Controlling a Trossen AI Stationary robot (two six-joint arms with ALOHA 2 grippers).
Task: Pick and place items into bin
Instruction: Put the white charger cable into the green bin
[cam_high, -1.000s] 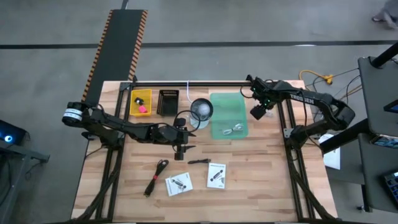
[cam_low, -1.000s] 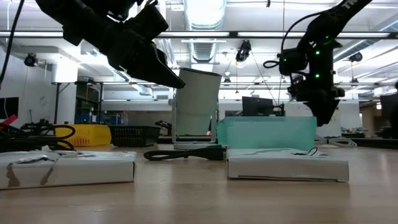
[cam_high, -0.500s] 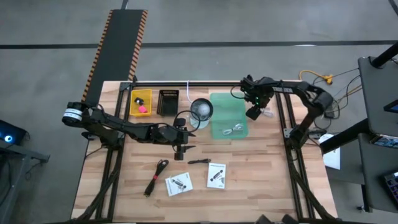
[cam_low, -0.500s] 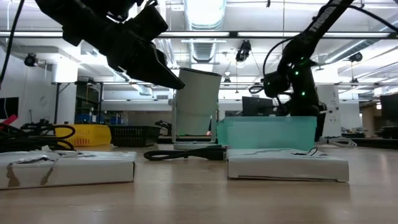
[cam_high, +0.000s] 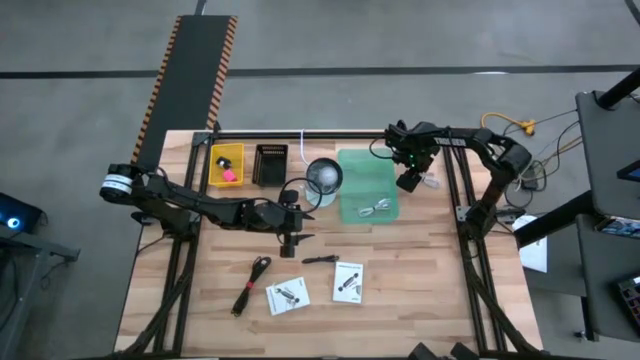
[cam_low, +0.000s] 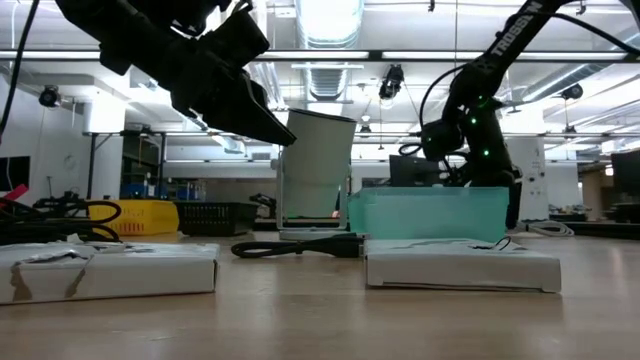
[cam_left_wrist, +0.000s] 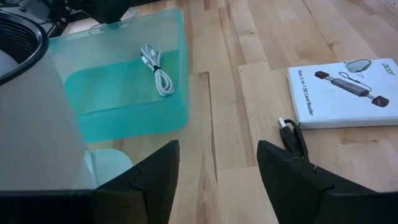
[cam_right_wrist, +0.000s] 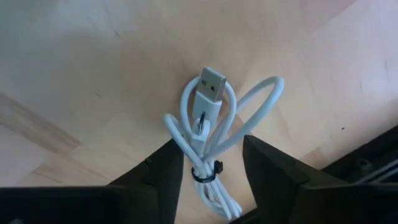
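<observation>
The high view looks straight down on the whole table (cam_high: 420, 290); the low view looks level across it. The left wrist view looks closely at the teal bin (cam_left_wrist: 118, 81), shared with both; the right wrist view sits nearest, over a white cable (cam_right_wrist: 208, 127)

A translucent green bin (cam_high: 367, 186), a yellow tray (cam_high: 226, 166), white packets (cam_high: 348, 282) with black print.
</observation>
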